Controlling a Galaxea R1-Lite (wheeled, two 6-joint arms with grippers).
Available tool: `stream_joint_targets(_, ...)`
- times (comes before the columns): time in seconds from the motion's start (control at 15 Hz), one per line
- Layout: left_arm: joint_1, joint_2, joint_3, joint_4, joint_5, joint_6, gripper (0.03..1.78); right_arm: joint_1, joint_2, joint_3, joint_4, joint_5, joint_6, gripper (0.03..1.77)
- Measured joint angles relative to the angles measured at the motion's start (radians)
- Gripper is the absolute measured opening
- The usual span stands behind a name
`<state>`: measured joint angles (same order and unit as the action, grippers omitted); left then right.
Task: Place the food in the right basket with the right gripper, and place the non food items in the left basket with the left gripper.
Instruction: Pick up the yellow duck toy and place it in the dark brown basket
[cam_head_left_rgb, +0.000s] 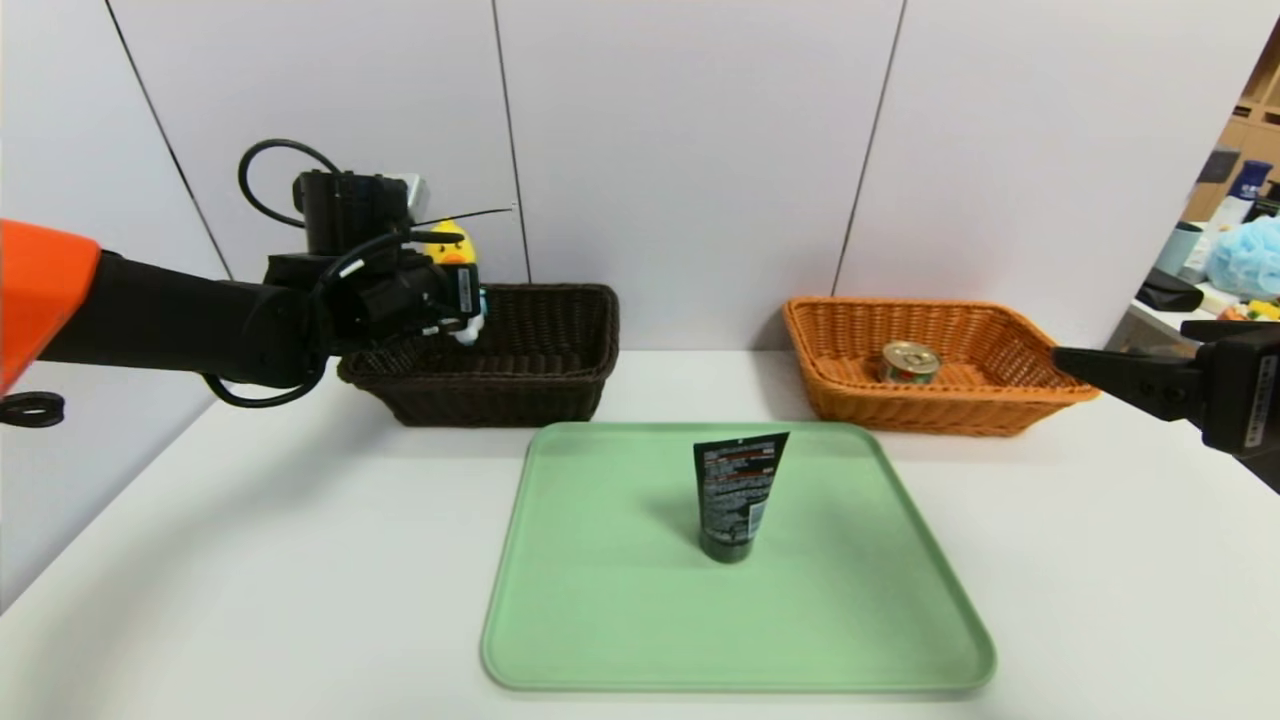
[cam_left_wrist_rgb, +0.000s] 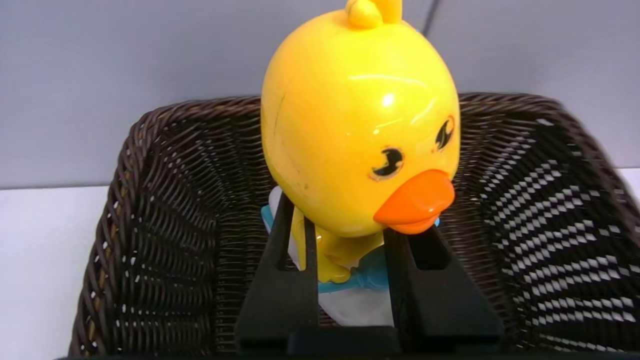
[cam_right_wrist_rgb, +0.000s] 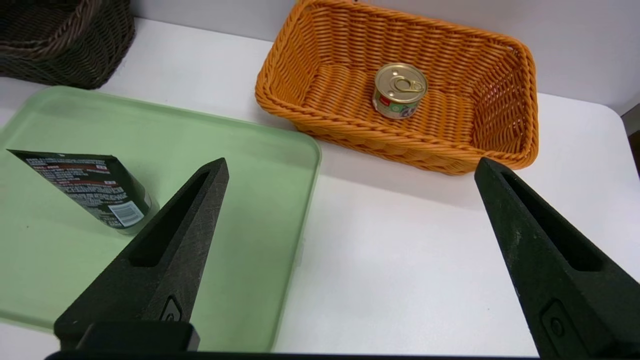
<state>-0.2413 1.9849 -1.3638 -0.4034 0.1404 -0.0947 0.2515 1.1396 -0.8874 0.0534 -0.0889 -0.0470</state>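
Left tool (cam_left_wrist_rgb: 345, 245): clamped on the toy duck (cam_left_wrist_rgb: 357, 125) at its white-and-blue base, held above the near left part of the dark brown basket (cam_head_left_rgb: 545, 345).
Toy duck: upright, beak toward the wrist camera, clear of the basket floor as far as could be seen.
Right tool (cam_right_wrist_rgb: 350, 167): fingers spread wide, nothing between them, parked in the air at the table's right side, just beside the orange basket (cam_right_wrist_rgb: 320, 107).
Tin can (cam_head_left_rgb: 909, 362): upright on the floor of the orange basket, gold pull-tab lid up.
Black tube (cam_head_left_rgb: 737, 492): standing cap-down near the middle of the green tray (cam_head_left_rgb: 600, 620).
Green tray: flat on the white table (cam_head_left_rgb: 250, 560), in front of and between the two baskets.
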Motion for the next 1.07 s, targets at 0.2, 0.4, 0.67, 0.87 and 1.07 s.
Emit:
stream_joint_targets(0.2, 0.039, 0.043, -0.007, 0.001, -0.017, -0.001, 0.40, 0.000, -0.005, 0.001, 0.000, 0.000, 0.000, 1.70)
stream_joint_targets(0.4, 0.066, 0.062, -0.001, 0.012, -0.020, -0.004, 0.40, 0.000, -0.006, 0.001, -0.001, 0.000, 0.000, 1.70)
stream_joint_targets(0.67, 0.078, 0.087, -0.002, 0.005, -0.019, -0.008, 0.40, 0.000, -0.005, 0.001, -0.001, 0.000, 0.000, 1.70)
stream_joint_targets(0.87, 0.076, 0.093, -0.009, 0.004, -0.021, -0.008, 0.40, 0.000, -0.004, 0.003, -0.001, 0.001, 0.000, 1.70)
stream_joint_targets(1.07, 0.077, 0.094, -0.011, 0.004, -0.021, -0.010, 0.40, 0.000, -0.002, 0.004, -0.001, 0.001, 0.000, 1.70)
